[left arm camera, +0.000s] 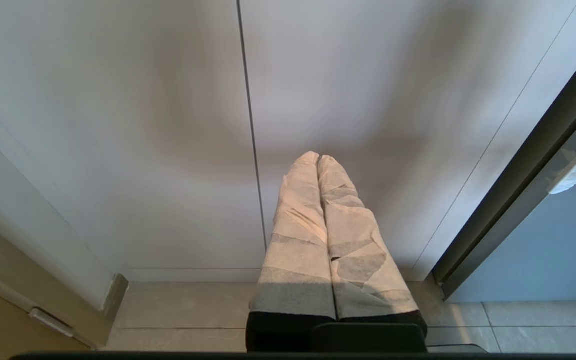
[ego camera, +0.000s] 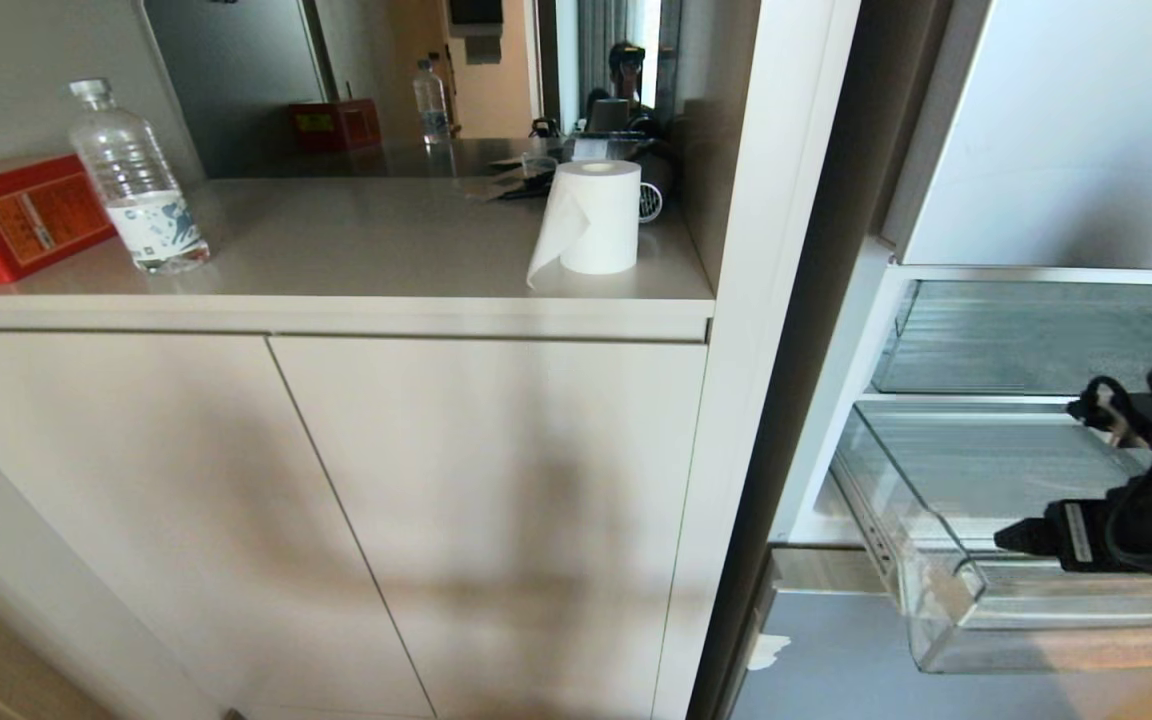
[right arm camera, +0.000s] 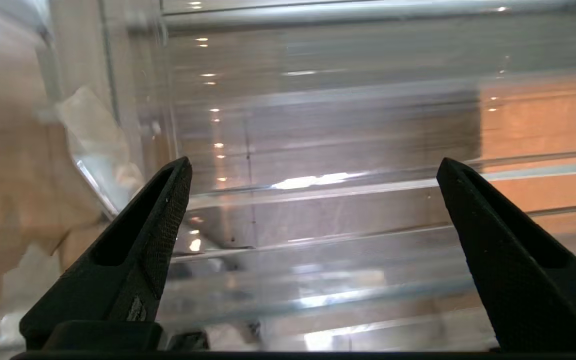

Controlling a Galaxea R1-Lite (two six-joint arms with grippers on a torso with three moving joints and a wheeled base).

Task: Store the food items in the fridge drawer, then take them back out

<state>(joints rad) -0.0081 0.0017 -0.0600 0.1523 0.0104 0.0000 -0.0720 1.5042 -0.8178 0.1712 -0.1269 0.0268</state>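
Pale cabinet fronts fill most of our head view, under a tabletop that carries a water bottle, a red box and a roll of paper. At the right the fridge stands open, and the fridge drawer is pulled out with its thick clear lip toward us.

Our right gripper hangs over the drawer, its black fingers spread wide with nothing between them; through the gap we see only ribbed clear plastic. Our left gripper is parked low in front of the cabinet doors, its wrapped fingers pressed together and empty.

We can find no food item in any view: not in the part of the drawer we can see, not on the tabletop, not in either gripper. So we cannot say which half of the task this is. We judge the drawer open and ready, with an empty right gripper either about to fetch something or just rid of it.
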